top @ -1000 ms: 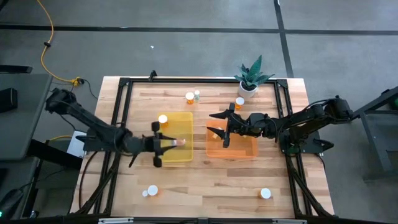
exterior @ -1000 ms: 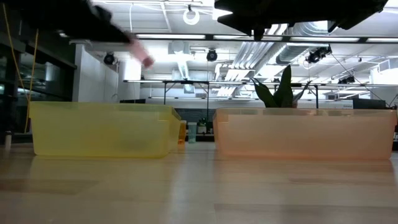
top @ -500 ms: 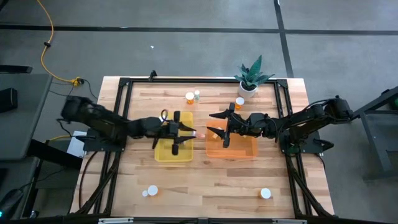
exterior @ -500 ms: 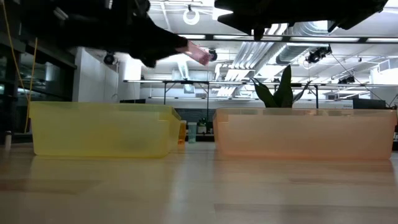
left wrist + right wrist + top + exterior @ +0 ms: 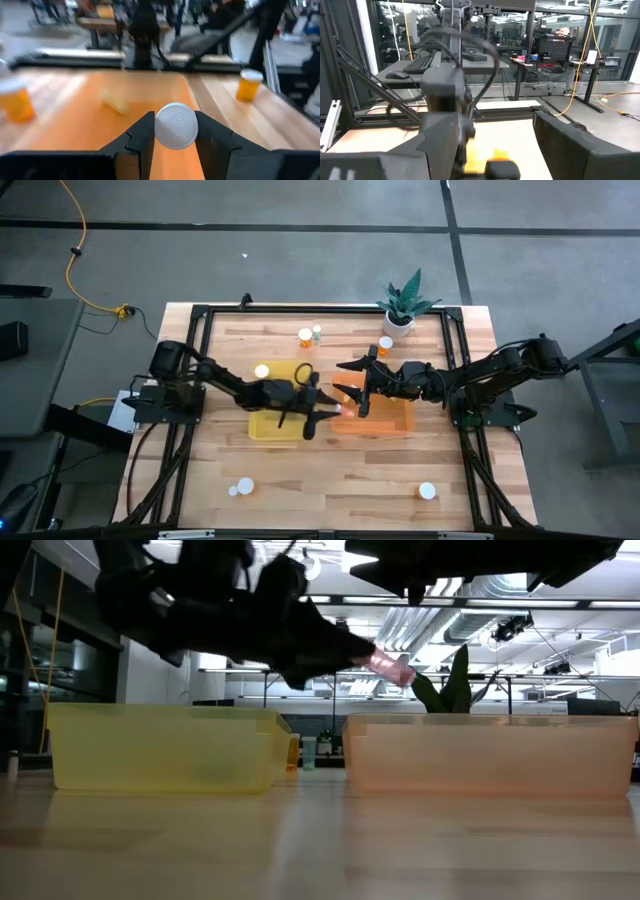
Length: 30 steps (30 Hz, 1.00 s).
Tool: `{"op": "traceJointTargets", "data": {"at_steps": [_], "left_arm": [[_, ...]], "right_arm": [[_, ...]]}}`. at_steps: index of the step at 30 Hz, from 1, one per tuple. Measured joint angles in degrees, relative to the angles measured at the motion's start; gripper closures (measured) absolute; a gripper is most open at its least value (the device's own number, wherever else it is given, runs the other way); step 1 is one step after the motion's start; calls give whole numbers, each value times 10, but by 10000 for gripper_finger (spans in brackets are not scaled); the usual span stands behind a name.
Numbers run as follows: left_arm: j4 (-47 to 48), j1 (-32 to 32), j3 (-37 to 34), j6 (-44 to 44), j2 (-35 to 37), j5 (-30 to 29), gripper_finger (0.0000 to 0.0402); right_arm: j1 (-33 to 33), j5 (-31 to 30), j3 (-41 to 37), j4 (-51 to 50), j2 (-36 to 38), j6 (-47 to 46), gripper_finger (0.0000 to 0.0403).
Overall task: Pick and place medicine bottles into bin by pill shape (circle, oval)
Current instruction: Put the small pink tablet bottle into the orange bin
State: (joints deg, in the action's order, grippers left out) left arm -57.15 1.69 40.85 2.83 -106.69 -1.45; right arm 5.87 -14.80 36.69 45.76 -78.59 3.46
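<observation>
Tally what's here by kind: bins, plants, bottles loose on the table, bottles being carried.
Bins: 2, yellow bin and orange bin
Plants: 1
Loose bottles: 6, one tiny
Carried bottles: 1, in left gripper
Total: 10

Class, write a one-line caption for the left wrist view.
Left gripper holds a white-capped bottle over the orange bin.
</observation>
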Motion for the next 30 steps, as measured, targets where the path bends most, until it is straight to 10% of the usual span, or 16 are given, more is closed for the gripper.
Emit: {"op": "traceJointTargets", "data": {"at_steps": [16, 30], "left_arm": [[323, 0, 108, -19, -9, -17, 293], [343, -6, 114, -36, 11, -53, 230]], "right_arm": [[0, 0, 0, -1, 0, -9, 158], [0, 0, 0, -1, 0, -5, 158]]}}
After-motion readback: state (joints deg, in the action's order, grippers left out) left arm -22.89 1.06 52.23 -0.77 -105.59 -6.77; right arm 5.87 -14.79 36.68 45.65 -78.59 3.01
